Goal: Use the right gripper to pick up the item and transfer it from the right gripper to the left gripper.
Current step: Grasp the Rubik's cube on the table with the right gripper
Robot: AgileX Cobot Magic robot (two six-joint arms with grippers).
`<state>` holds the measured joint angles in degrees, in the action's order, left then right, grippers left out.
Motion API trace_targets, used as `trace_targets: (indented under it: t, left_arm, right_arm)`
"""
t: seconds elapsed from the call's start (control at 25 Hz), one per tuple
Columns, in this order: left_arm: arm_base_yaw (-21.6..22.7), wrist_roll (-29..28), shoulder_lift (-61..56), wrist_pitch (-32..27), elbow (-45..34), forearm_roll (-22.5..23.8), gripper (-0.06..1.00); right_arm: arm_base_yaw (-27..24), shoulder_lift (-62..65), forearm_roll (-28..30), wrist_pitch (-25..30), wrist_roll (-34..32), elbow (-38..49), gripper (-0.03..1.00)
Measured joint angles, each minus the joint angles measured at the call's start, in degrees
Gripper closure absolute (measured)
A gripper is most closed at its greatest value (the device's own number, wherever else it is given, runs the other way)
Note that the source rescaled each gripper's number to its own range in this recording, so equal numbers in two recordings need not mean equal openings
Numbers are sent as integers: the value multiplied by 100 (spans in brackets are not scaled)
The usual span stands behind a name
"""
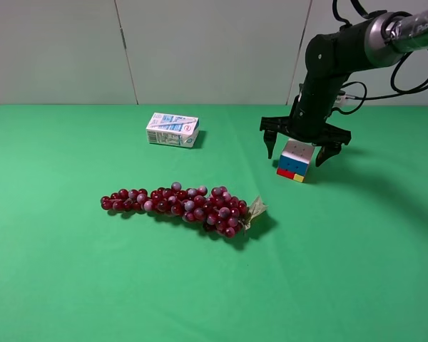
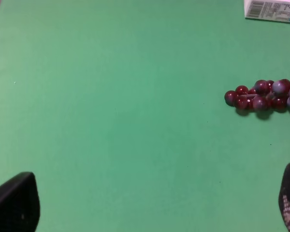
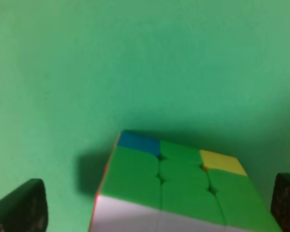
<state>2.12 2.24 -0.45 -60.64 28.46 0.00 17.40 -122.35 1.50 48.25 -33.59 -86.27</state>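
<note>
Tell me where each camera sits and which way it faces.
Exterior high: mounted high, looking down over the green table; shows the right arm, right gripper open astride the cube.
Left wrist: on the left arm, facing the table; left gripper fingertips show.
Right wrist: on the right arm, close above the cube; fingertips show.
Shared: exterior and left wrist both see grapes and carton.

Print on the carton (image 1: 172, 130) and arm link (image 1: 405, 32) lettering, both illegible.
</note>
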Motion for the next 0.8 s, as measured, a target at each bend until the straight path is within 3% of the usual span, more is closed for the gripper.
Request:
trace_targets:
  t: [0.56,0.6,0.64,0.76,0.8]
  left_arm:
    - [0,0,0,0,0,0,-3]
    - [0,0,0,0,0,0,-3]
    - [0,0,0,0,0,0,-3]
    - [0,0,0,0,0,0,-3]
    - [0,0,0,0,0,0,-3]
  right_arm:
    - [0,-4,0,26,-146,0,-3]
    - [0,-4,0,40,-154,0,6]
    - [0,-4,0,40,-192,0,24]
    - [0,-4,0,45,-358,0,97]
    - [0,-4,0,45,-392,0,94]
